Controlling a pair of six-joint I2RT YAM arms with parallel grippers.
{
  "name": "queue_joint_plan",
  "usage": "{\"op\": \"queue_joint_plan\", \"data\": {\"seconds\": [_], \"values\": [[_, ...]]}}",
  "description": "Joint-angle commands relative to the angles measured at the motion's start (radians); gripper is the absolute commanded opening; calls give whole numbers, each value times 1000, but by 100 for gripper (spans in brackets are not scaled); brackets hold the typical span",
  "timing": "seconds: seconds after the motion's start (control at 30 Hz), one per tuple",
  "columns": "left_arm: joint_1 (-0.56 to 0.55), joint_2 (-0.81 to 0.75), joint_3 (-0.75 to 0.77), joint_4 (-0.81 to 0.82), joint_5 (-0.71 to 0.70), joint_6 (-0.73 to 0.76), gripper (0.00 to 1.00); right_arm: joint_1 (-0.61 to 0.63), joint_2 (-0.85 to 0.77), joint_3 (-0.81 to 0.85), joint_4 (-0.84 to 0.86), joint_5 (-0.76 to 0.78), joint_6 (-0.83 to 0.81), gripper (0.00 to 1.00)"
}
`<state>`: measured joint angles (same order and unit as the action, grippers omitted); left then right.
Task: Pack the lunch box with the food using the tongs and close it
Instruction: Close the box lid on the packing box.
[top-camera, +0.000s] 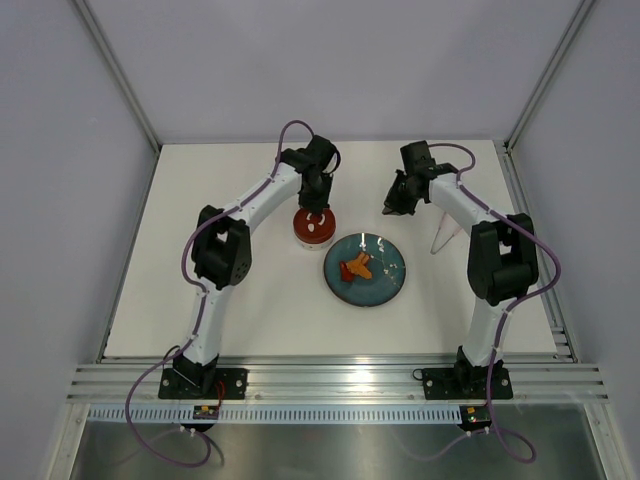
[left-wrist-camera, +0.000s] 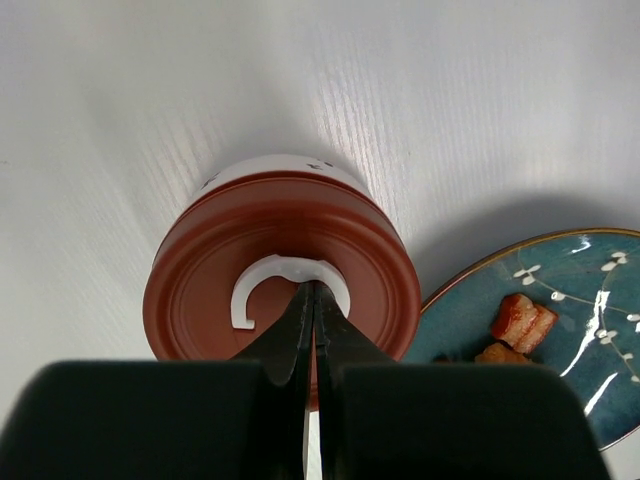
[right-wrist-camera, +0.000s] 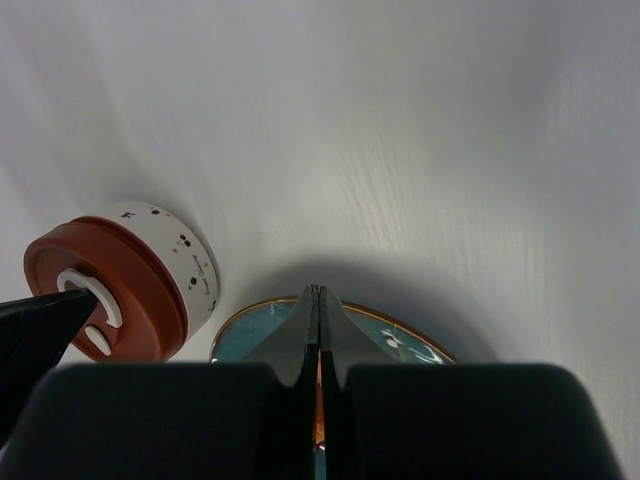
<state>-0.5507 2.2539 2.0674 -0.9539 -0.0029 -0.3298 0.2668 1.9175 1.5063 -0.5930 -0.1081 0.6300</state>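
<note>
The lunch box (top-camera: 313, 228) stands left of the teal plate (top-camera: 385, 285), its red lid (left-wrist-camera: 210, 290) on. Its wall is white with small marks (right-wrist-camera: 190, 268). My left gripper (top-camera: 317, 205) reaches down onto the lid. Its tips (left-wrist-camera: 313, 290) are pinched together on the lid's white curled handle (left-wrist-camera: 250, 295). Orange and red food pieces (top-camera: 357, 266) lie on the plate, also seen in the left wrist view (left-wrist-camera: 522, 322). My right gripper (top-camera: 394, 207) hangs shut and empty above the plate's far rim (right-wrist-camera: 250, 322). The pale tongs (top-camera: 440, 238) lie on the table right of the plate.
The white table ends in grey walls at the back and both sides. A metal rail runs along the near edge (top-camera: 330, 380) where both arm bases are bolted. The right arm's elbow (top-camera: 500, 260) stands close to the tongs.
</note>
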Motion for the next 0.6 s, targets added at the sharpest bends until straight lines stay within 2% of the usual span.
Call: {"op": "queue_joint_plan", "data": {"seconds": [0.0,0.23,0.43,0.57], "values": [[-5,-50,-18,-26,-23,23,0,51,-54,84,-28,47,-42,0],[23,-169,0,-36,-25,20,0,204,32,258,-97,74,-84,0],[122,-218,-111,17,73,3,0,265,109,376,-131,77,-93,0],[133,-221,-170,61,129,-9,0,290,149,410,-131,67,-82,0]]}}
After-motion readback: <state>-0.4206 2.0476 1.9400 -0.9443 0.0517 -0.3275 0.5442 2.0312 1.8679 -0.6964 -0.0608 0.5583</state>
